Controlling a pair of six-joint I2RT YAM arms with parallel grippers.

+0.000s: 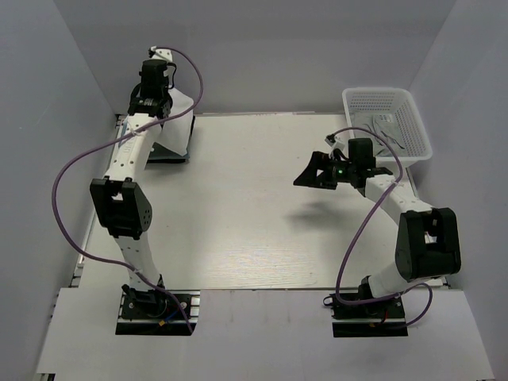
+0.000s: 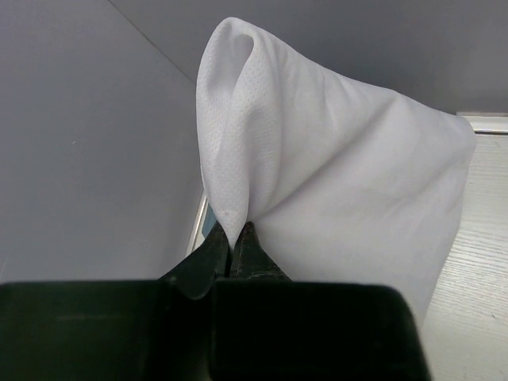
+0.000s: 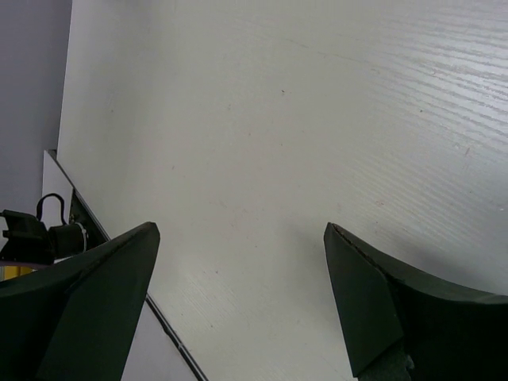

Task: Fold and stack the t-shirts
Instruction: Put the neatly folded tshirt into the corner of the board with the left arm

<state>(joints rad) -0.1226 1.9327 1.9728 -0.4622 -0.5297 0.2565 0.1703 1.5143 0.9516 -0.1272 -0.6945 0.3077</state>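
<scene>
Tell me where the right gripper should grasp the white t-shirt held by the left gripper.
Probably the t-shirt's loose edge facing the table, coming from the centre: the left gripper pinches one fold, cloth drapes there, nearest the open right gripper.

— Any lettering, labels or numbers to read here?
— None that I can make out. The white t-shirt (image 2: 341, 159) shows only plain cloth.
— And the white mesh basket (image 1: 418, 127), or the table (image 1: 254, 206)?
— Nothing legible on either. Whatever lies inside the basket is too small to tell.
</scene>
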